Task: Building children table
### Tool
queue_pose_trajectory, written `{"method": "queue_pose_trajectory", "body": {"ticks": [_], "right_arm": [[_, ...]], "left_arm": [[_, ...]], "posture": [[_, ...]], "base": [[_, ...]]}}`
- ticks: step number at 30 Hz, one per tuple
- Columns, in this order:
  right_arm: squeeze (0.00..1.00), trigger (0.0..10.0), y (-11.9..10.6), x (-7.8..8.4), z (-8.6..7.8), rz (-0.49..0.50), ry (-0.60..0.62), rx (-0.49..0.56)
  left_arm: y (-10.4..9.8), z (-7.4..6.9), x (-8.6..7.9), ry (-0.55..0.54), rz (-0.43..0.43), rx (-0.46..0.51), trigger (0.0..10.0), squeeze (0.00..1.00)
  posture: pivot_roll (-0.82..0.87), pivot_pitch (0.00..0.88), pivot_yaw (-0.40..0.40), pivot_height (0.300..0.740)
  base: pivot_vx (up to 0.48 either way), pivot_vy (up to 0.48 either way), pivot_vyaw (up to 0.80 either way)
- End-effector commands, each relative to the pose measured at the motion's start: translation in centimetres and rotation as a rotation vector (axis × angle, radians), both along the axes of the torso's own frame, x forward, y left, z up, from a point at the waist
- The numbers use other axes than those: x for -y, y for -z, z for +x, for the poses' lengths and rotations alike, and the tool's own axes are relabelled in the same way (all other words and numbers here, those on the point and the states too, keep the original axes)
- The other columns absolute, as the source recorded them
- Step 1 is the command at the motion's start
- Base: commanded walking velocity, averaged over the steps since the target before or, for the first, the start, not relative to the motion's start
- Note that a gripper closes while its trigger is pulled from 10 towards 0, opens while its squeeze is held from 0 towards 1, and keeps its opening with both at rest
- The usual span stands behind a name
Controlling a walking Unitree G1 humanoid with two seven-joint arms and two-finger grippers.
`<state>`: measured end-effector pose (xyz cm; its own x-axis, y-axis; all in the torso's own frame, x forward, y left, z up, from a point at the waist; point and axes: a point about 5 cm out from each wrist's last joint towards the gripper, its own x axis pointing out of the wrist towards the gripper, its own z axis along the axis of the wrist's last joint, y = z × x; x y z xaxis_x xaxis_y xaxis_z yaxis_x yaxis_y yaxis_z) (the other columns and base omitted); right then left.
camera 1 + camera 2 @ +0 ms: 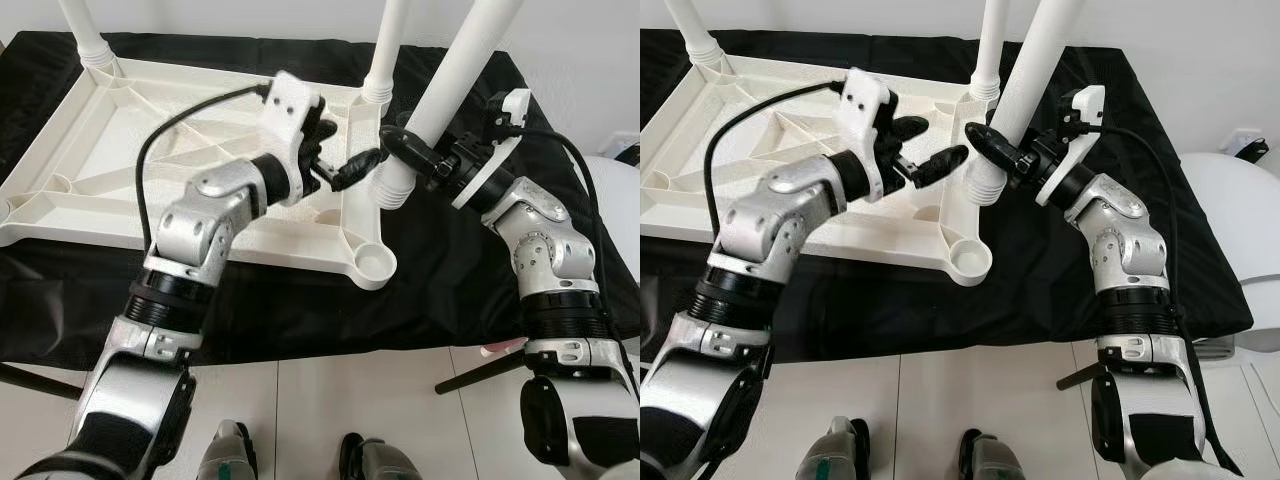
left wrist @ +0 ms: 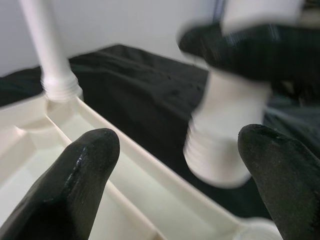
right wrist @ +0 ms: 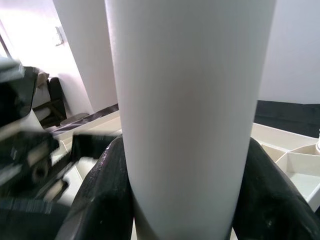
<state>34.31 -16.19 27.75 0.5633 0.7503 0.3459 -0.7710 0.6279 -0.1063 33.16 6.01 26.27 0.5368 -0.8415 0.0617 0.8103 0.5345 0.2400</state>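
A white plastic tabletop [image 1: 200, 240] lies upside down on a black cloth. Upright legs stand in its far-left corner [image 1: 85, 30] and far-right corner [image 1: 385, 50]. My right gripper [image 1: 405, 140] is shut on a third white leg [image 1: 465, 60], held tilted. The leg's threaded end [image 1: 395, 185] hangs over the cloth, just beyond the open near-right corner socket [image 1: 372, 262]. My left gripper [image 1: 345, 145] is open over the tabletop's right edge. Its fingertips are close beside the threaded end [image 2: 225, 145] and apart from it. In the right wrist view the leg [image 3: 190, 100] sits between both fingers.
The black cloth [image 1: 450, 290] covers a low table that ends just before my feet. White floor tiles lie below. A white rounded object [image 1: 1230, 200] stands to the right of the table. A dark bar [image 1: 480, 372] juts out under the table's right front.
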Motion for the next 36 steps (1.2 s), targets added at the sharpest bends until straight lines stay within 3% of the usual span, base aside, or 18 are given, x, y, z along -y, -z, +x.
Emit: {"method": "queue_pose_trajectory", "body": {"ticks": [1,7,9,13,19,23,26,27,36], "right_arm": [[0.00,10.0,-0.3,0.2,-0.4,0.013,0.002,0.018],[0.00,10.0,0.1,0.3,-0.9,0.013,0.011,0.015],[0.00,10.0,0.1,0.3,-0.9,0.013,0.012,0.014],[0.00,10.0,0.3,0.3,-1.2,0.003,0.012,0.013],[0.00,10.0,0.3,0.5,-1.4,-0.006,0.018,0.013],[0.00,10.0,0.3,0.6,-1.4,-0.007,0.019,0.013],[0.00,10.0,0.3,0.6,-1.5,-0.007,0.021,0.016],[0.00,10.0,0.2,0.4,-1.7,-0.005,0.016,0.020],[0.00,10.0,0.5,-0.1,-2.3,-0.010,-0.008,0.019]], "left_arm": [[0.6,-1.1,0.6,0.085,0.064,0.033,10.0,0.00],[3.4,-3.6,0.5,0.211,0.197,0.061,10.0,0.00],[3.6,-3.8,0.4,0.218,0.201,0.061,10.0,0.00],[5.1,-4.6,0.1,0.278,0.303,0.084,10.0,0.00],[6.4,-5.2,-0.4,0.329,0.381,0.090,10.0,0.00],[6.7,-5.3,-0.4,0.339,0.396,0.089,10.0,0.00],[7.9,-5.1,-0.7,0.335,0.467,0.084,10.0,0.00],[8.7,-4.2,-1.0,0.287,0.515,0.069,10.0,0.00],[9.6,-2.9,-1.5,0.211,0.557,0.021,10.0,0.00]], "posture": [[0.09,0.202,-0.037,0.740],[0.09,0.212,-0.034,0.740],[0.09,0.212,-0.034,0.740],[0.09,0.215,-0.032,0.740],[0.09,0.217,-0.028,0.740],[0.09,0.217,-0.028,0.740],[0.09,0.218,-0.023,0.740],[0.09,0.218,-0.022,0.740],[0.08,0.217,-0.019,0.740]], "base": [[0.000,0.000,0.00],[0.000,0.000,0.00],[0.000,0.000,0.00],[0.000,0.000,0.00],[0.000,0.000,0.00],[0.000,0.000,0.00],[0.000,0.000,0.00],[0.000,0.000,0.00],[0.000,0.000,0.00]]}}
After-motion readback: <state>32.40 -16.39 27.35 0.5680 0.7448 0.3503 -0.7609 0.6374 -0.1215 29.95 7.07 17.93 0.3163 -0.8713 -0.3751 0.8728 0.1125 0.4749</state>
